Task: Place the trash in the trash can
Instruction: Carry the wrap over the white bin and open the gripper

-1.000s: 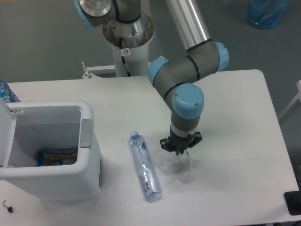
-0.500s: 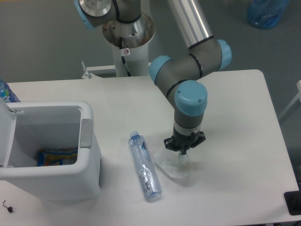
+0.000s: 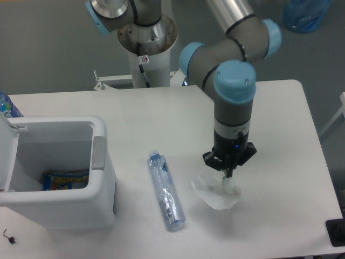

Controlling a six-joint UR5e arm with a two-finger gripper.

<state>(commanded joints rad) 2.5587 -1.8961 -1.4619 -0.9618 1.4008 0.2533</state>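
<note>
The clear crumpled wrapper [image 3: 214, 194] hangs from my gripper [image 3: 228, 176], which points straight down and is shut on its top edge, right of the table's middle. The wrapper looks raised well off the table. The long crushed clear bottle [image 3: 166, 191] with a blue cap lies flat on the table to the left of the wrapper, apart from it. The white trash can [image 3: 102, 183] stands at the left with its lid open. A blue-yellow snack packet [image 3: 66, 179] lies inside it.
The arm's base column [image 3: 146, 43] stands at the back edge of the table. A blue bottle [image 3: 7, 106] shows at the far left behind the bin. A black object [image 3: 336, 232] sits at the front right corner. A blue bag [image 3: 306, 13] lies on the floor beyond.
My gripper has moved to the right and risen, taking the wrapper with it. The bottle and the trash can have not moved.
</note>
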